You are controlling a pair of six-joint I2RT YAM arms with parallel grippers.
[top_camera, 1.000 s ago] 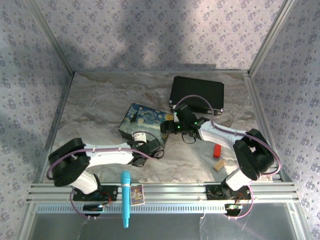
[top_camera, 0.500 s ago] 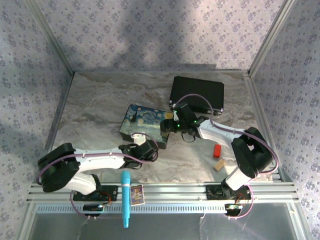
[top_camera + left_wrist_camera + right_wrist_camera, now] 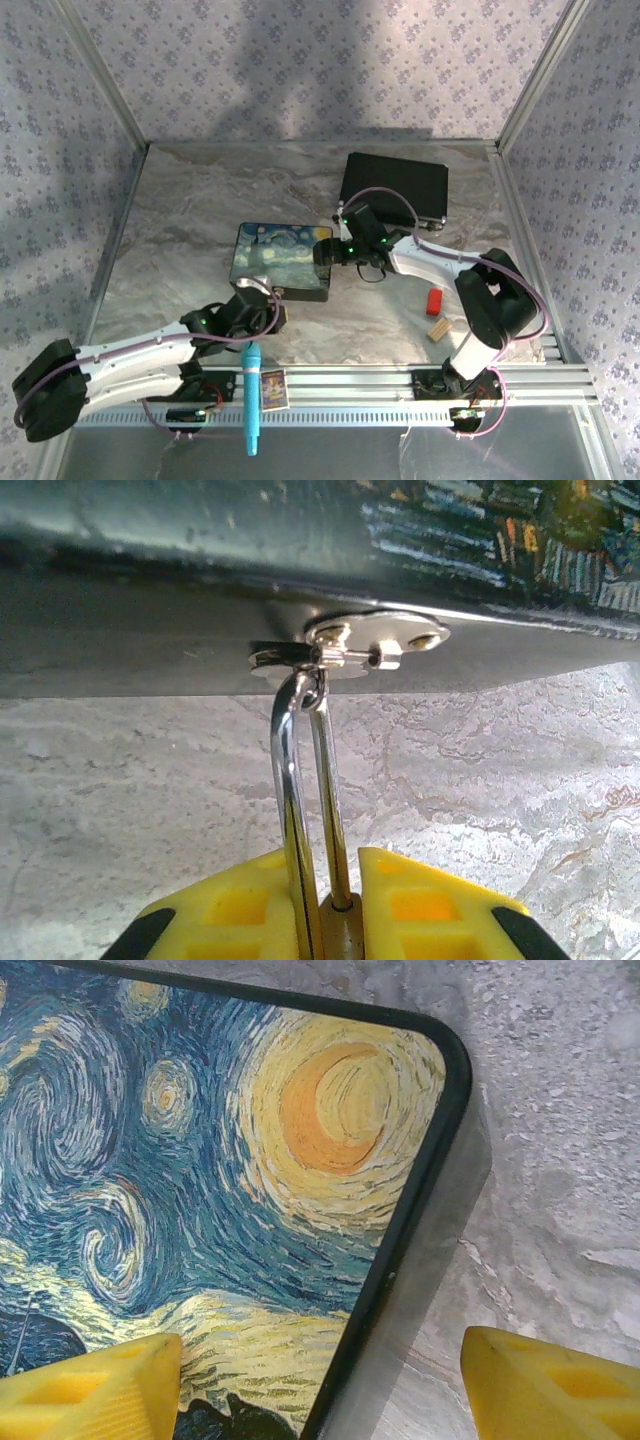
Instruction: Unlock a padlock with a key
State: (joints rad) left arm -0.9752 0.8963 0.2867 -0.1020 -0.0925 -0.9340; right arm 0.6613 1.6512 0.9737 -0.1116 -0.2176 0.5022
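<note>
The left gripper point(image 3: 332, 905) is at the bottom middle of the left wrist view. Its yellow fingers point(image 3: 240, 915) are pressed together on the padlock point(image 3: 338, 935). The silver shackle point(image 3: 290, 800) goes up from the padlock and passes through the hasp point(image 3: 375, 640) on the side of the box point(image 3: 300, 540), near the frame centre. The right gripper point(image 3: 320, 1380) is wide open: one finger is over the box lid, the other over the table point(image 3: 560, 1160).
</note>
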